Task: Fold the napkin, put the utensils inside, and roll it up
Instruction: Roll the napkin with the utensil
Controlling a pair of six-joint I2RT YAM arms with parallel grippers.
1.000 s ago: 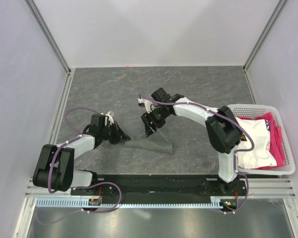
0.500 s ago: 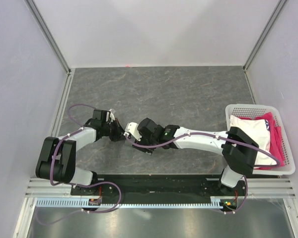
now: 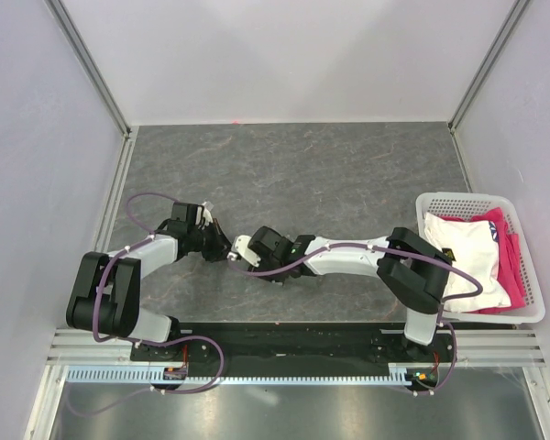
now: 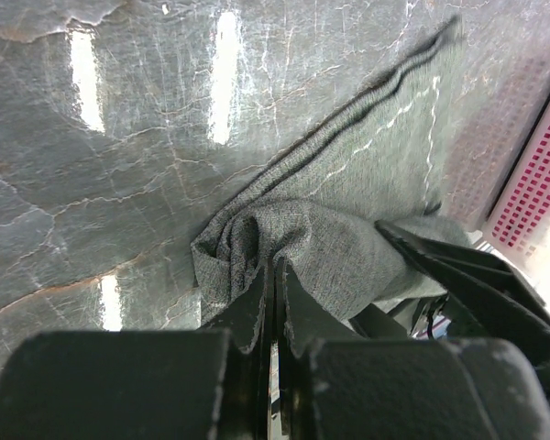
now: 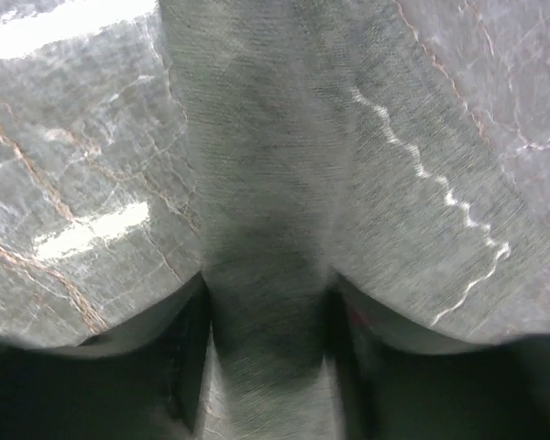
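Here the napkin (image 4: 367, 183) lies as a narrow, bunched strip on the near part of the table (image 3: 348, 165), just ahead of the arms' bases. In the top view most of it is hidden under the right arm. Its long axis runs left to right across the table, from the left gripper (image 4: 275, 275) away toward the basket (image 3: 467, 195) of white and pink fabrics.

We see the left gripper's jaws shut tight, with a crumpled fold of the napkin's left end pinched at their tips. The right gripper (image 5: 268, 316) sits just beside it, its arm laid low along the strip. Its jaws stand apart and straddle the strip crosswise, one finger on each side, with cloth filling the gap between them. We cannot tell whether they press on it or only bracket it. In the right wrist view a flatter part with the pale stitched hem spreads to one side of that strip.

The utensils show in no view. We judge they may be wrapped inside, but we cannot confirm it.

The left gripper is at the left end, the right one around the napkin's middle, and the coming move turns on that. The free length of the napkin trails off to the right under the right arm, so we judge that any rolling or tightening has to work along that axis from the held end.
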